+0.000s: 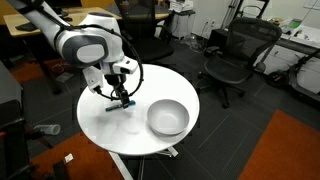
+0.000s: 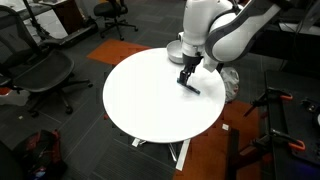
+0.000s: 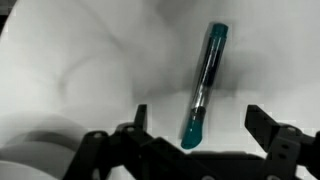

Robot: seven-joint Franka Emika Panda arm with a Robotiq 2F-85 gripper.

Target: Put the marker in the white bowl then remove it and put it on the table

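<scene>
The marker (image 3: 203,85), dark with teal ends, lies flat on the white round table (image 1: 110,125). It also shows in both exterior views (image 1: 118,104) (image 2: 190,87). My gripper (image 3: 195,122) hangs just above it, open, with a finger on each side of its near teal end and not touching it. The gripper shows in both exterior views (image 1: 123,97) (image 2: 185,78). The white bowl (image 1: 168,117) stands empty on the table beside the gripper; in an exterior view it (image 2: 176,48) is partly hidden behind the arm.
Black office chairs (image 1: 232,55) (image 2: 40,70) stand around the table. Wooden desks (image 1: 40,22) are at the back. A black frame (image 2: 275,130) is close to the table's edge. Bare table top (image 2: 140,95) lies away from the bowl.
</scene>
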